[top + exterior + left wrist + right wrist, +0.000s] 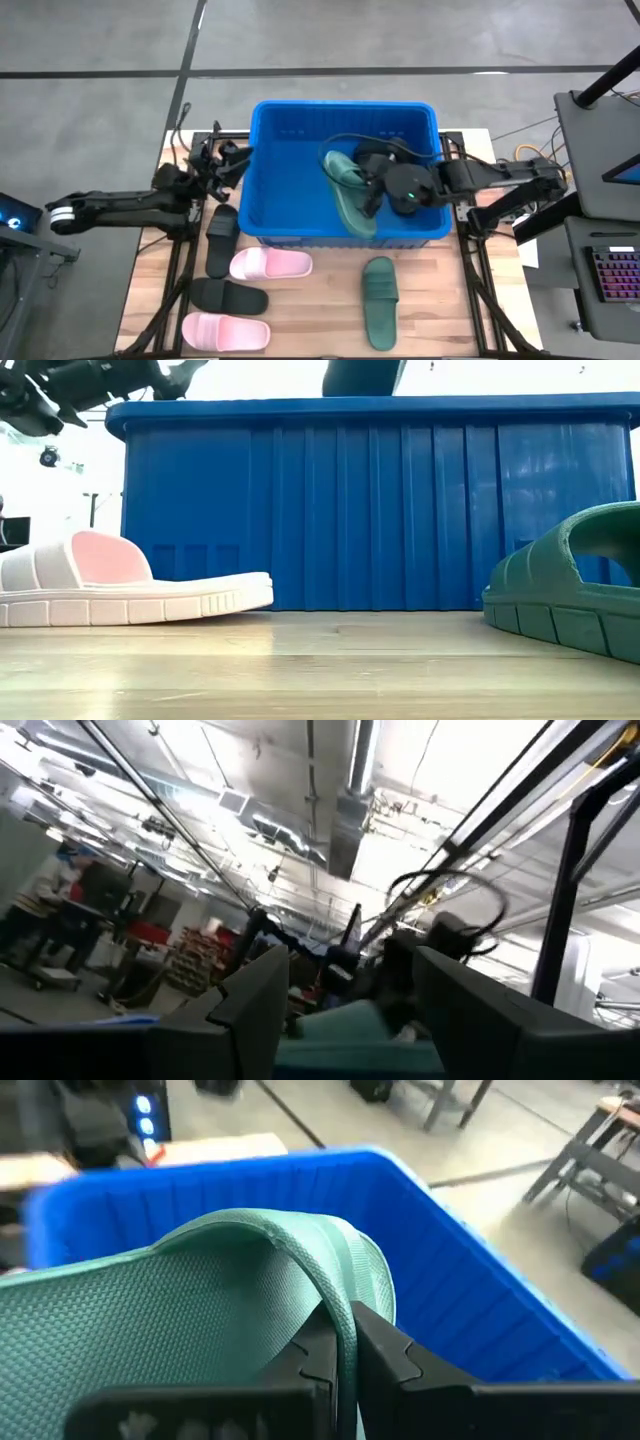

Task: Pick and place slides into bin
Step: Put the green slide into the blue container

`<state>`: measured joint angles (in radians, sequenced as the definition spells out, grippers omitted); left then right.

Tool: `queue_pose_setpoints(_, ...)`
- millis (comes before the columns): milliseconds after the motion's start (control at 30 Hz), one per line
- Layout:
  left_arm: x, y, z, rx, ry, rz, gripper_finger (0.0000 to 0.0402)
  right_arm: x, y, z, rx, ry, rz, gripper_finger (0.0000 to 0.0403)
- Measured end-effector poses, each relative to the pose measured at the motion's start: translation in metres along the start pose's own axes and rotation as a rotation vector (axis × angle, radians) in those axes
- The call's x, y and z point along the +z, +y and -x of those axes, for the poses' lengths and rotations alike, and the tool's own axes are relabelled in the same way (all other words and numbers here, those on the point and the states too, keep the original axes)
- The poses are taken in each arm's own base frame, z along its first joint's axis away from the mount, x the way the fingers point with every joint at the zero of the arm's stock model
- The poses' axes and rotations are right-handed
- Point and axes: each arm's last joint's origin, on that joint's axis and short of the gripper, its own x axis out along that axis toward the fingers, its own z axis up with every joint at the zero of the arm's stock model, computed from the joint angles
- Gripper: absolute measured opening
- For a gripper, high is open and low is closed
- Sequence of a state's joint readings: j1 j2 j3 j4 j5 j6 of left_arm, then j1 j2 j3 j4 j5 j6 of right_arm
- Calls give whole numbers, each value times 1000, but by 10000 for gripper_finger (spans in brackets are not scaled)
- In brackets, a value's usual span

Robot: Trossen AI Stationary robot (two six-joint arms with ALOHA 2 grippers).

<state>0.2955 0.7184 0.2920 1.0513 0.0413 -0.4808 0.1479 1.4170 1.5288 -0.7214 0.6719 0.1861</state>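
Observation:
The blue bin stands at the table's far middle; it also shows in the low view. My right gripper is over the bin's inside, shut on a green slide. My left gripper is open and empty beside the bin's left wall, its fingers tipped up toward the ceiling. On the table in front of the bin lie, soles down, a second green slide, two pink slides and two black slides. My right gripper pinches the edge of the green slide's strap between its two fingers. The fingers come from the table's right side. The slide is lifted clear and tilted over the bin, with one end toward the bin's near wall.
Bare wood lies in front of the bin between the pink slide and the green slide. Metal frame rails run along the table's left and right edges. A desk with a keyboard stands to the right.

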Motion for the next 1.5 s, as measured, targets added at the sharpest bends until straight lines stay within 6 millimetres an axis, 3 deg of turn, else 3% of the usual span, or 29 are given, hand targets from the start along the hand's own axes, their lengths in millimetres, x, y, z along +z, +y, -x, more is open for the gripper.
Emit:
queue_pose_setpoints(400, 10, -5, 19, 85, 83, 11, 201, -5, -54, -77, -217, 156, 161, 12)
queue_pose_setpoints(633, 2, -1, 20, 118, 135, -19, 201, -15, -72, -134, -193, 219, 303, 12)
queue_pose_setpoints(900, 1, 0, 22, 122, 133, -22, 201, -47, -70, -187, -169, 384, 482, 12)
queue_pose_setpoints(1500, -2, 4, 23, 203, 116, -23, 201, -105, -48, -260, -63, 530, 554, 12)
